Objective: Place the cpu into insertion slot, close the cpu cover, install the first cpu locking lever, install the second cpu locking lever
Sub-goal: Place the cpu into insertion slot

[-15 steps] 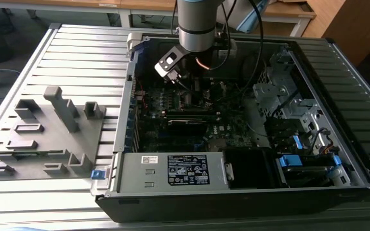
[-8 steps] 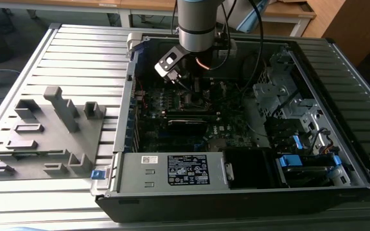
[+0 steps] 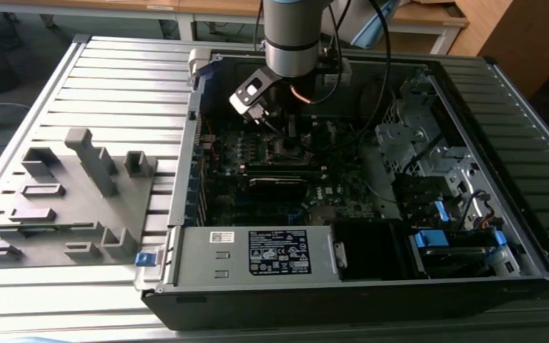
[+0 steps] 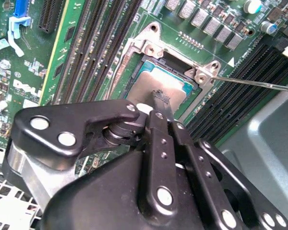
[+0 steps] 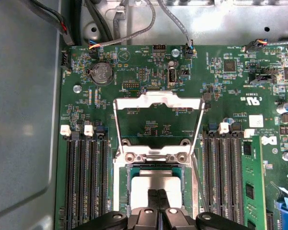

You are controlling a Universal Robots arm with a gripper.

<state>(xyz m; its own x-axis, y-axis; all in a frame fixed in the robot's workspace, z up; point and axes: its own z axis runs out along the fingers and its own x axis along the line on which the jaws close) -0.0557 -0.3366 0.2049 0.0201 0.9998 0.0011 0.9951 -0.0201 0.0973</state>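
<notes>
The cpu [image 5: 156, 184] [image 4: 151, 86], a flat silver-grey square, lies in the insertion slot [image 5: 128, 178] [image 4: 151, 63] on the green motherboard. My gripper [image 5: 158, 199] [image 4: 159, 99] is shut, and its joined fingertips rest on the cpu's top. The cpu cover [image 5: 158, 100], a silvery frame with a cut-out middle, stands swung open beyond its hinge. A thin metal locking lever [image 4: 259, 82] [image 5: 196, 175] sticks out free beside the slot. In the exterior view the gripper [image 3: 292, 141] reaches down into the open computer case [image 3: 351, 300].
Long black memory slots [image 5: 86, 177] [image 5: 223, 167] flank the socket on both sides. A labelled power supply box [image 3: 274, 251] fills the case's near side and a drive cage [image 3: 427, 143] its right. A grey fixture block [image 3: 65, 200] sits on the slatted table. Cables [image 5: 134, 28] run past the board's edge.
</notes>
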